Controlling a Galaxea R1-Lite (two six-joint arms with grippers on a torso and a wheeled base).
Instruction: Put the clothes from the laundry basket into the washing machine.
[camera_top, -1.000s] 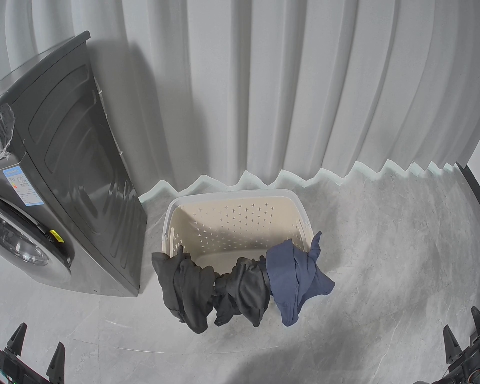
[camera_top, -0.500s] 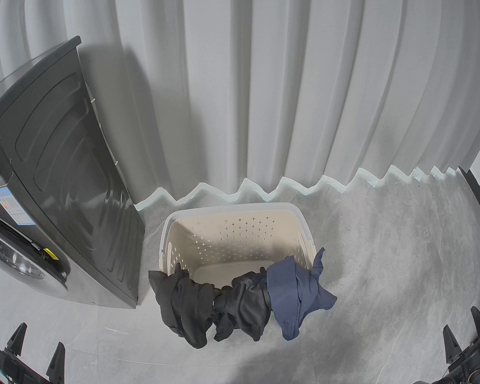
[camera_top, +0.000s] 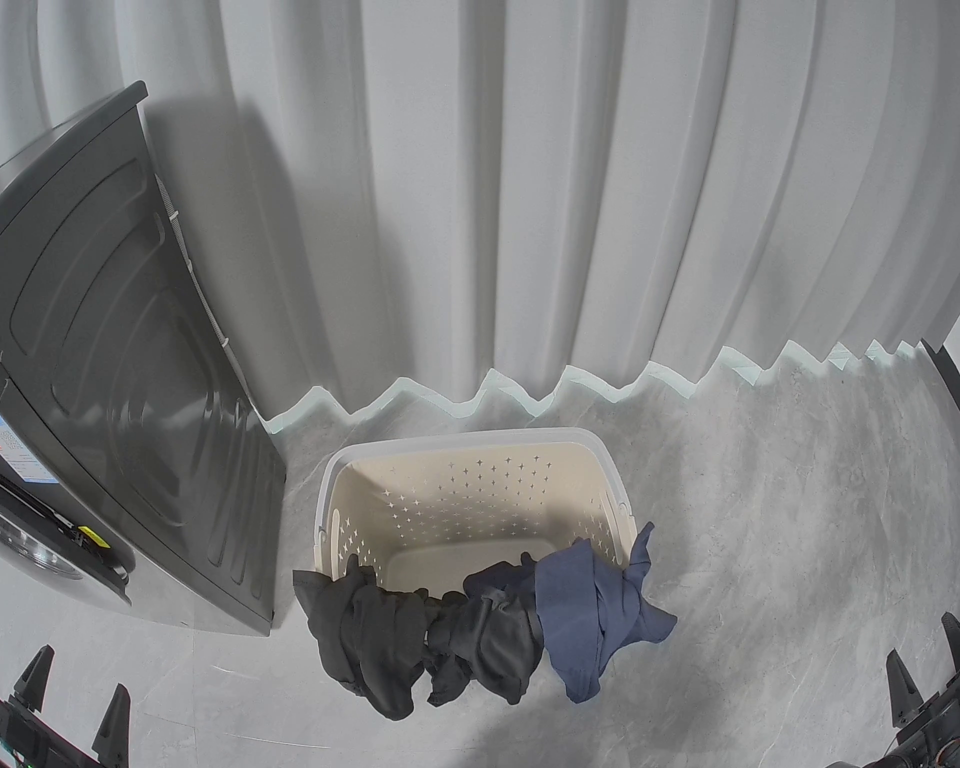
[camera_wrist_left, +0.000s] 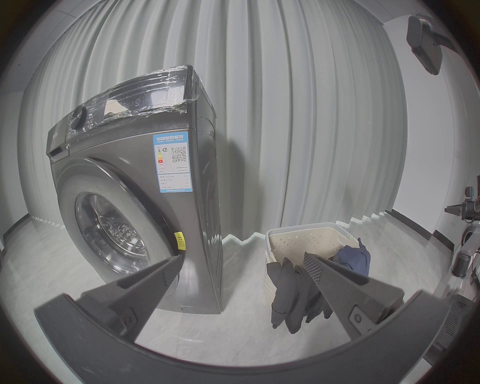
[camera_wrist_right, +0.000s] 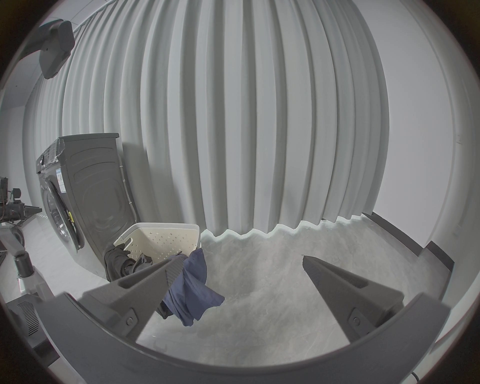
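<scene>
A cream laundry basket (camera_top: 470, 448) (camera_wrist_left: 305, 235) (camera_wrist_right: 160, 231) stands on the floor before the curtain. Over its near rim hang dark grey clothes (camera_top: 400, 630) (camera_wrist_left: 290, 295) (camera_wrist_right: 120, 262) and a blue garment (camera_top: 590, 610) (camera_wrist_left: 356, 256) (camera_wrist_right: 192, 290). The grey washing machine (camera_top: 110, 380) (camera_wrist_left: 150, 200) (camera_wrist_right: 90, 185) stands at the left, its round door ajar. My left gripper (camera_top: 72, 695) (camera_wrist_left: 242, 265) is open low at the left, well short of the basket. My right gripper (camera_top: 925, 660) (camera_wrist_right: 242, 265) is open low at the right, also apart from it.
A pleated white curtain (camera_top: 560, 200) closes off the back. The marble floor (camera_top: 800, 520) spreads open to the right of the basket and in front of it. A dark baseboard (camera_top: 940, 355) shows at the far right.
The whole head picture has shifted: basket and machine sit lower and the machine further left, so the camera moved. Both grippers moved with it and stay open.
</scene>
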